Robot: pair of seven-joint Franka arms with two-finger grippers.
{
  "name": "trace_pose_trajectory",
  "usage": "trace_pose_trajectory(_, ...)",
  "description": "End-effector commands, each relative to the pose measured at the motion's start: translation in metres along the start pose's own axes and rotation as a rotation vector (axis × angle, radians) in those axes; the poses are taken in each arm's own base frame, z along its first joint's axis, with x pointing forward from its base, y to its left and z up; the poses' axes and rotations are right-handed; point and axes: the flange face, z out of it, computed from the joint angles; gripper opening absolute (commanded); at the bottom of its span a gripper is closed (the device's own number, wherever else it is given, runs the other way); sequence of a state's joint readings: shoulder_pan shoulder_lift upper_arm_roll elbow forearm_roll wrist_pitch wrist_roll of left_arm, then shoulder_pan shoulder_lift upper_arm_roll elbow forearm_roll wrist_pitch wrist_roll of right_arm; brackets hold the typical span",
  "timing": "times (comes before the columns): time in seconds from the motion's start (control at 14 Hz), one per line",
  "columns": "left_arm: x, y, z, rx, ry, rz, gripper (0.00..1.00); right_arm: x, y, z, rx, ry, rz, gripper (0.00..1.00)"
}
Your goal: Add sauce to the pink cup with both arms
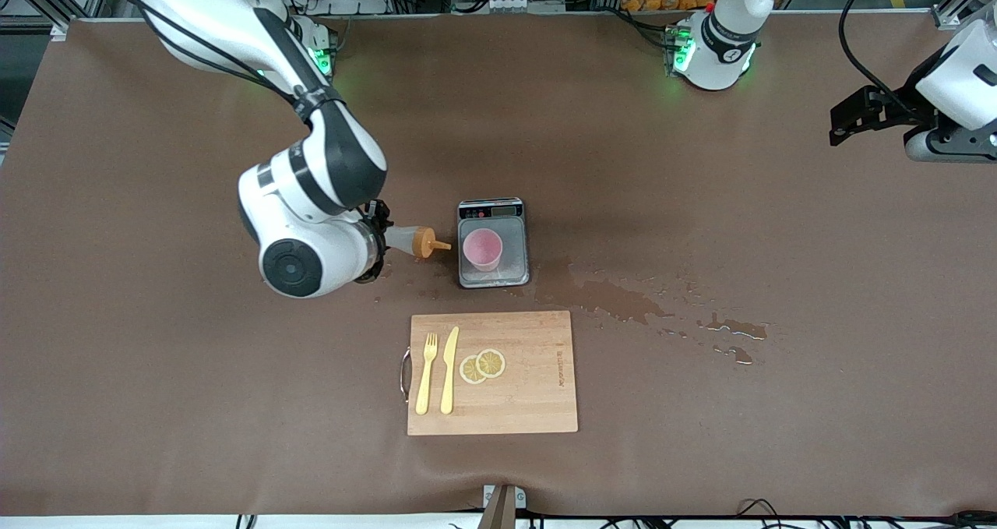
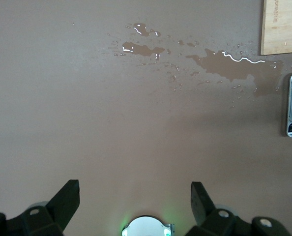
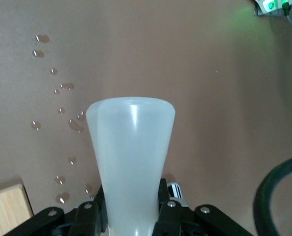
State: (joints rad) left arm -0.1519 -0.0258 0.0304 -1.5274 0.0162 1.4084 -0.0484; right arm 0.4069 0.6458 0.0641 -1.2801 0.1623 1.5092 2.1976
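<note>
Holding the sauce tipped on its side, the right claw is clamped on the bottle's body. The long axis runs roughly level, with the orange nozzle aimed at the pink cup, which sits on the grey scale on the worktop. The left claw waits with fingers apart over the worktop at the left arm's end.

scale: grey, mid-table, display end farthest from the front camera
board: wooden, nearer the front camera than the scale, metal handle toward the right arm's end
fork: yellow, on the board
knife: yellow, just beside the fork
lemon slices: two, overlapping, on the board
spill: wet patches toward the left arm's end
</note>
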Motion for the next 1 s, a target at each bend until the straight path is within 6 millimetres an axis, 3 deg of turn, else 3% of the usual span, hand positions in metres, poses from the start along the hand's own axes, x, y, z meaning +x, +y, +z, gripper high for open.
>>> trace_pose_trajectory(0.0,-0.004,-0.003,-0.008,0.003,0.009,-0.022,1.00,-0.022,0.007,0.007,0.056,0.084,0.028,0.29)
trace_pose_trajectory(0.14,-0.004,-0.005,-0.014,0.003,0.024,-0.012,1.00,-0.025,0.009,0.012,0.068,0.115,0.029,0.29)
trace_pose_trajectory(0.36,-0.002,-0.005,-0.014,0.003,0.030,-0.010,1.00,-0.038,0.010,0.036,0.108,0.225,0.035,0.28)
trace_pose_trajectory(0.93,-0.001,-0.001,-0.015,0.009,0.037,-0.002,1.00,-0.043,0.011,0.047,0.113,0.260,0.028,0.23)
